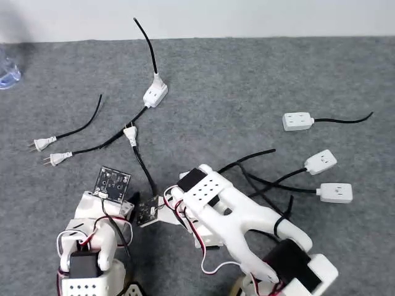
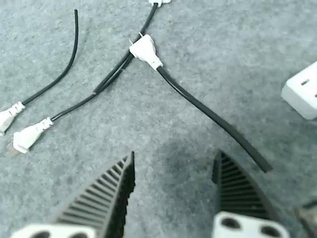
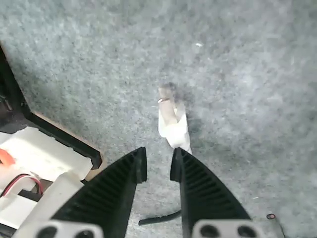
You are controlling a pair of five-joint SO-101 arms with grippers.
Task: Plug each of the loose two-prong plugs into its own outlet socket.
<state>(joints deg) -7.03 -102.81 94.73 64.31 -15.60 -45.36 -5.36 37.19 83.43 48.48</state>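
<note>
Three loose white two-prong plugs lie on the grey carpet: two at the left [image 1: 43, 143] [image 1: 57, 159] and one in the middle [image 1: 130, 134] on a short black cable. My left gripper [image 2: 174, 157] hangs open above bare carpet, short of the middle plug [image 2: 145, 48], with the two left plugs [image 2: 27, 138] off to one side. My right gripper [image 3: 158, 156] is open only by a narrow gap, with carpet showing between the fingers. A blurred white plug [image 3: 173, 121] lies just past its tips, its tail hidden behind one fingertip [image 3: 181, 158].
One white outlet [image 1: 154, 94] sits at the back centre, and three more lie at the right [image 1: 296, 121] [image 1: 321, 161] [image 1: 335, 192] on black cables. The left arm [image 1: 99, 228] and right arm [image 1: 234, 209] fill the front. A white block [image 2: 302, 91] shows in the left wrist view.
</note>
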